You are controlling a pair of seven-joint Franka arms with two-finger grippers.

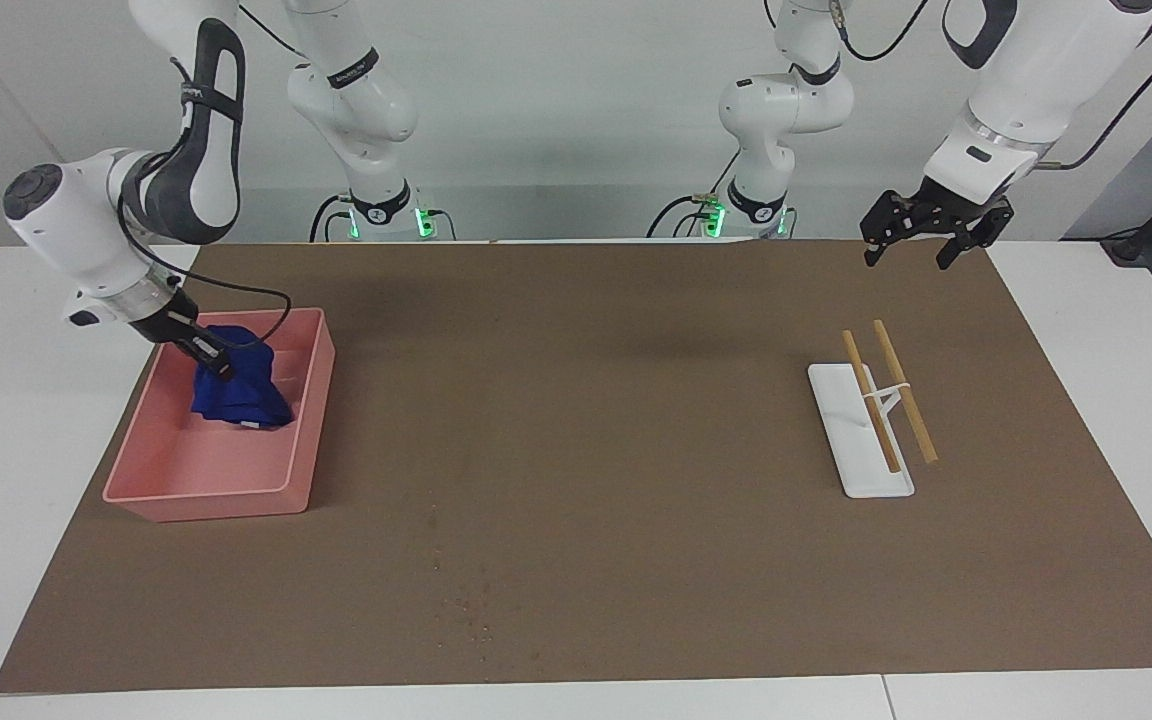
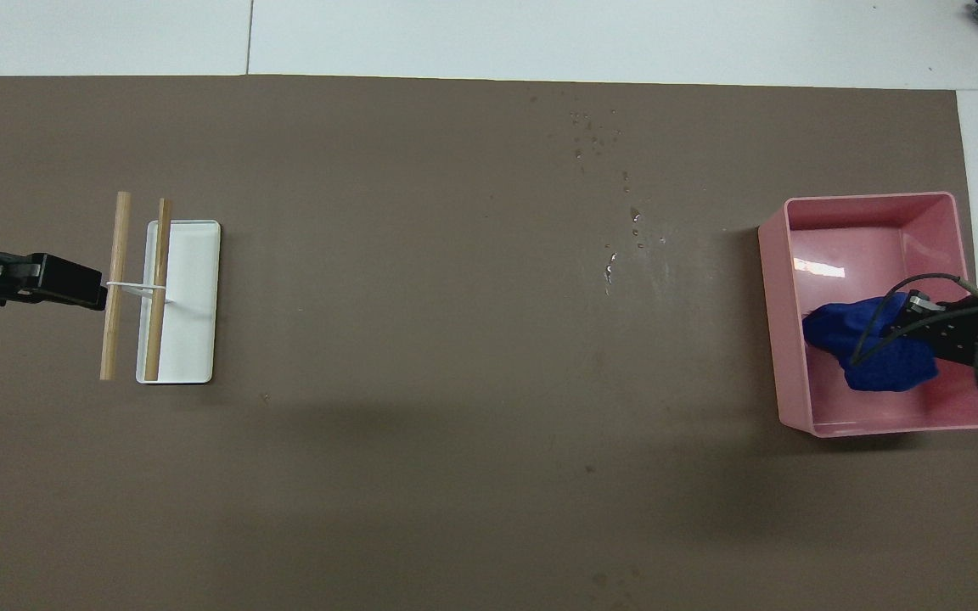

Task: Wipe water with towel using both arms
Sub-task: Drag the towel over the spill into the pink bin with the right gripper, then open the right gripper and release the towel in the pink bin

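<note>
Right hand grips towel inside pink tray; left hand open, waiting.

A: What sits at the right arm's end of the table?

B: A pink tray on the brown mat. The right gripper reaches down inside it, into the blue towel.

A: And at the left arm's end?

B: A white tray with two wooden sticks across a small rack. The left gripper hangs high above them.

A: Anything mid-table?

B: Water droplets, scattered toward the table's edge farthest from the robots.
</note>
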